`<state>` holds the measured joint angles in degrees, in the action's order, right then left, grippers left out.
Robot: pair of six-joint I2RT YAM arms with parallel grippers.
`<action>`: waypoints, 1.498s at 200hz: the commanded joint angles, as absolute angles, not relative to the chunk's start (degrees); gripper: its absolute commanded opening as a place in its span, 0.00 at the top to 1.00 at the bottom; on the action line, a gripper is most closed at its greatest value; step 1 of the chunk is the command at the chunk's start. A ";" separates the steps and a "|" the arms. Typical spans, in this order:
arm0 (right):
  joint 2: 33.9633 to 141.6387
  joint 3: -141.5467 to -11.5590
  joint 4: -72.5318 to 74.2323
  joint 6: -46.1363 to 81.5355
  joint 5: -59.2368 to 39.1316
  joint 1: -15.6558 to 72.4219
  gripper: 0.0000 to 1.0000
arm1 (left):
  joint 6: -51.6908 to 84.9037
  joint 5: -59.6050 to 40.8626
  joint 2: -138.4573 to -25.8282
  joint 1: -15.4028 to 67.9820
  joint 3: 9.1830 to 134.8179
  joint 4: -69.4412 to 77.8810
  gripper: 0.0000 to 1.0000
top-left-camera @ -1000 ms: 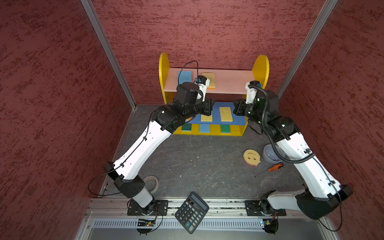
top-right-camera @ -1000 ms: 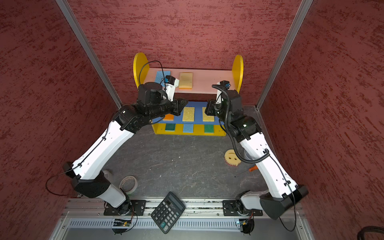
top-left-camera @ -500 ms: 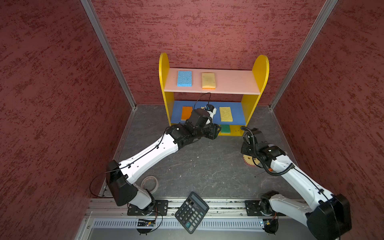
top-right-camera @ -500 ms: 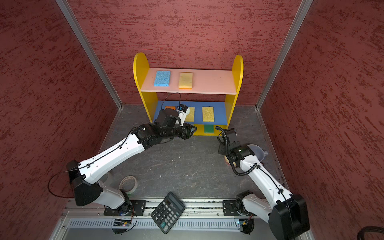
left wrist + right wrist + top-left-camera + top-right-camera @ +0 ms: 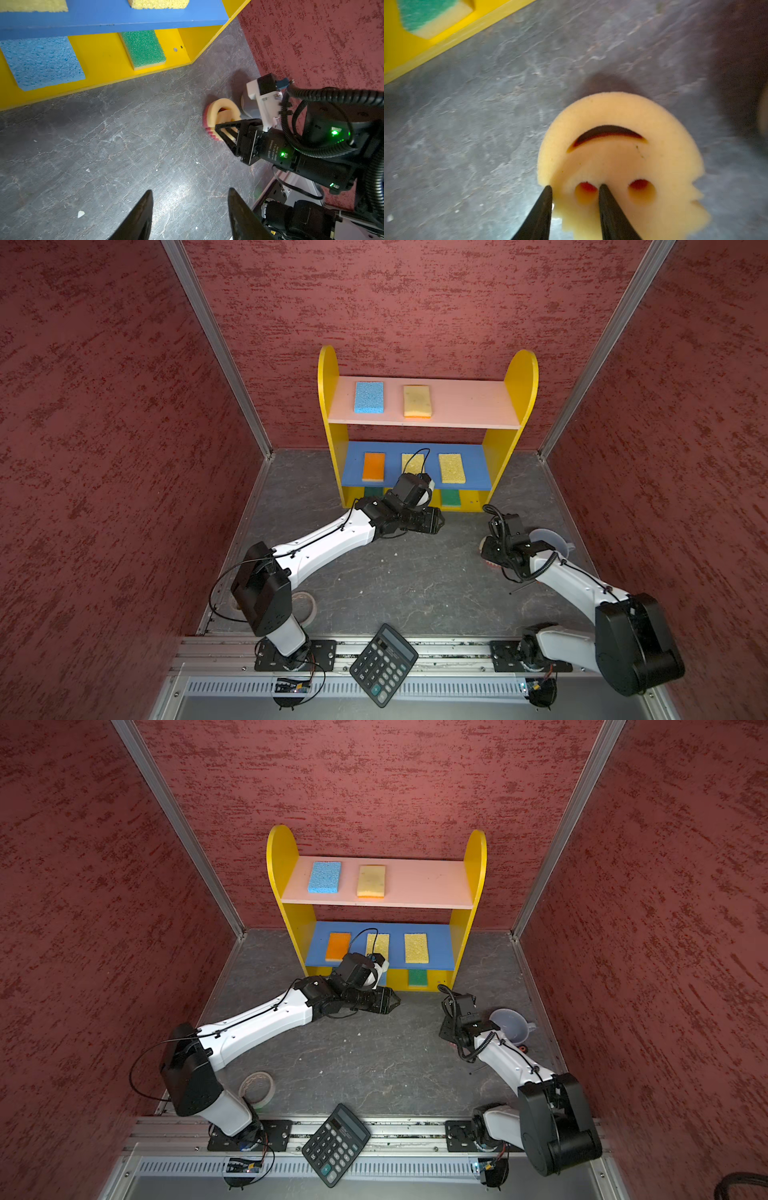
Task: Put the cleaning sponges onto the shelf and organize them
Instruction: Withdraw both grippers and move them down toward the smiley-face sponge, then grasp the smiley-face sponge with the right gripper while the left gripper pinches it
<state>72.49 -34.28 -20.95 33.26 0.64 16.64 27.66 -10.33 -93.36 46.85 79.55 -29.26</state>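
My left arm (image 5: pixel 324 545) lies long and low over the tabletop (image 5: pixel 415 585). It reaches from its base at the near left to the front of the shelf (image 5: pixel 521 377). The wrist is turned on its side, so my left pincer (image 5: pixel 190 192) points across to the right, just in front of the bottom board. Its two fingers stand wide apart with nothing between them.

My right arm (image 5: pixel 573 585) is folded. Its big black elbow sits by the base at the near right, and the white forearm goes toward the shelf's right corner. The wrist tips down, so my right pincer (image 5: pixel 575 186) points at the tabletop. It is on the round smiley sponge (image 5: pixel 623 158), which is on the tabletop in front of the shelf's right side, near a clear cup (image 5: pixel 509 1025). One fingertip is at the sponge's rim and the other is beside an eye hole. The gap is narrow, with a strip of foam in it. I cannot tell if they squeeze it.

On the pink top board lie a top blue sponge (image 5: pixel 369 397) and a pale yellow sponge (image 5: pixel 417 401). On the blue middle board I see an orange sponge (image 5: pixel 373 466) and a rough yellow sponge (image 5: pixel 451 467). On the bottom board lie a green sponge (image 5: pixel 143 47) and a bottom blue sponge (image 5: pixel 41 62).
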 commanded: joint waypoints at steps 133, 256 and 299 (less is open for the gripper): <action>78.28 -50.93 -24.17 33.64 3.12 34.35 0.46 | 30.12 -10.28 -90.74 39.00 70.75 -25.08 0.44; 88.50 -44.68 -9.94 38.67 -7.37 32.09 0.42 | 34.04 -12.62 -96.83 41.72 64.30 -18.98 0.36; 89.56 -42.31 -6.67 40.61 -9.02 31.65 0.60 | 36.81 -14.77 -102.62 42.01 63.63 -14.82 0.38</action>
